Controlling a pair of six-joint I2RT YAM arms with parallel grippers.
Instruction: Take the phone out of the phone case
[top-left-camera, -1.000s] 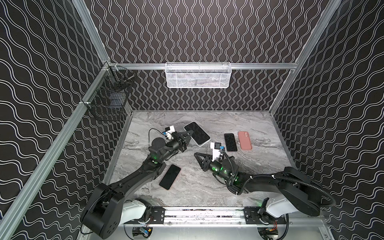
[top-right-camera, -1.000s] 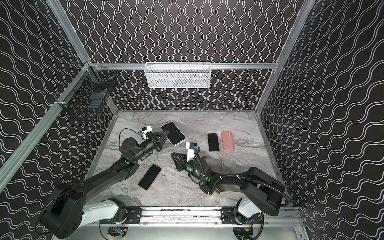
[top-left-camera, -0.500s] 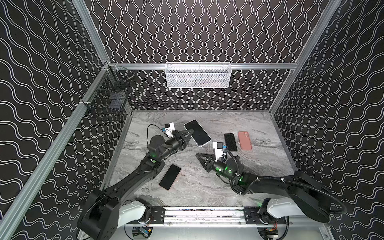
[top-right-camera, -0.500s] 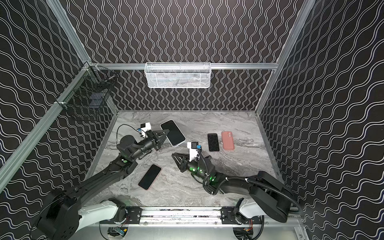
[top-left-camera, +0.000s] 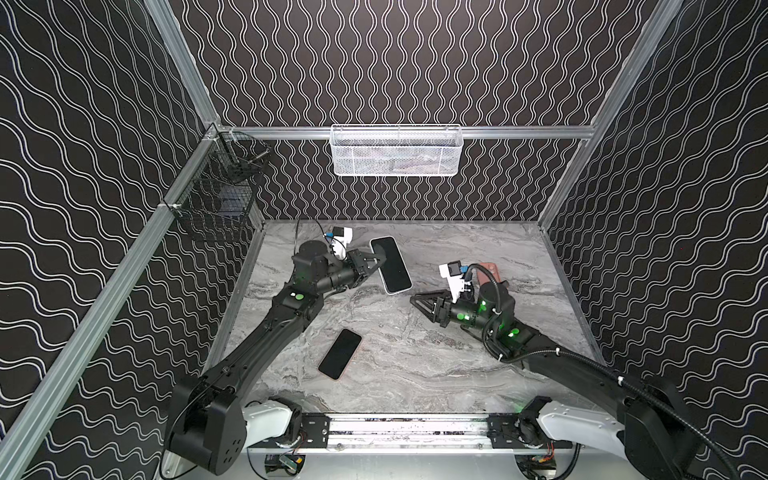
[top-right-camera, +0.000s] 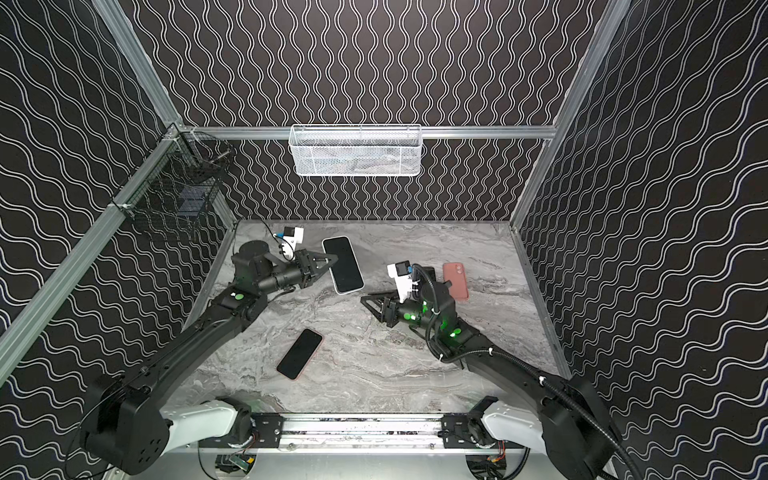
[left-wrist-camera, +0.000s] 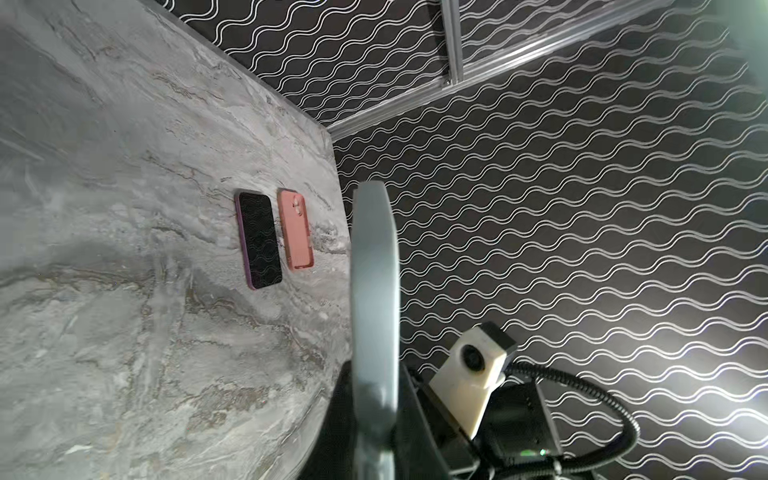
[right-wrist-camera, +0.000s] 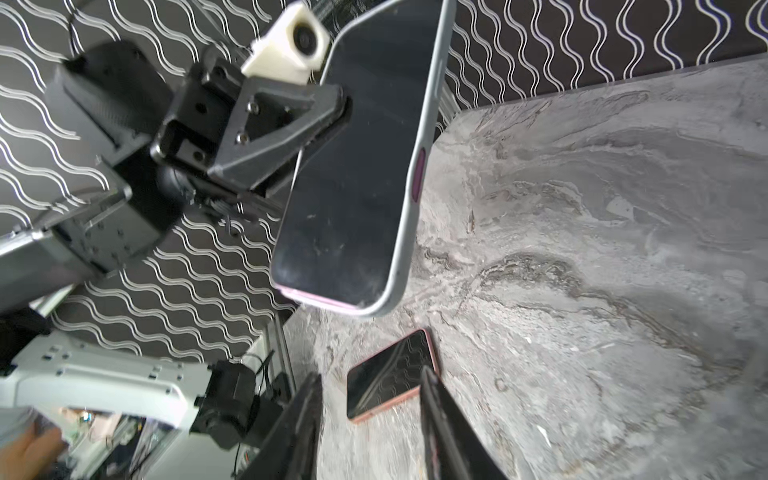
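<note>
The phone (top-left-camera: 390, 266) (top-right-camera: 343, 264) has a dark screen and sits in a light grey phone case (right-wrist-camera: 415, 124). It hangs above the table at the back, left of centre. My left gripper (top-left-camera: 376, 259) (top-right-camera: 330, 259) (left-wrist-camera: 374, 407) is shut on one long side of it. In the left wrist view the cased phone (left-wrist-camera: 374, 270) shows edge-on. A thin pink strip of the phone (right-wrist-camera: 316, 300) shows along the case rim at one end. My right gripper (top-left-camera: 415, 301) (top-right-camera: 365, 300) (right-wrist-camera: 368, 386) stands open and empty, over the table to the right of the phone.
A black phone with a pink rim (top-left-camera: 340, 359) (top-right-camera: 300, 353) (right-wrist-camera: 390, 374) lies at front left. A purple-edged phone (left-wrist-camera: 258, 239) and a salmon case (top-left-camera: 488, 272) (top-right-camera: 456, 280) (left-wrist-camera: 296, 230) lie behind the right arm. A white mesh basket (top-left-camera: 397, 149) and a black wire basket (top-left-camera: 216, 203) hang on the walls.
My right gripper has drawn back to the right, away from the phone, and its jaws have spread. My left gripper has risen a little, still shut on the cased phone.
</note>
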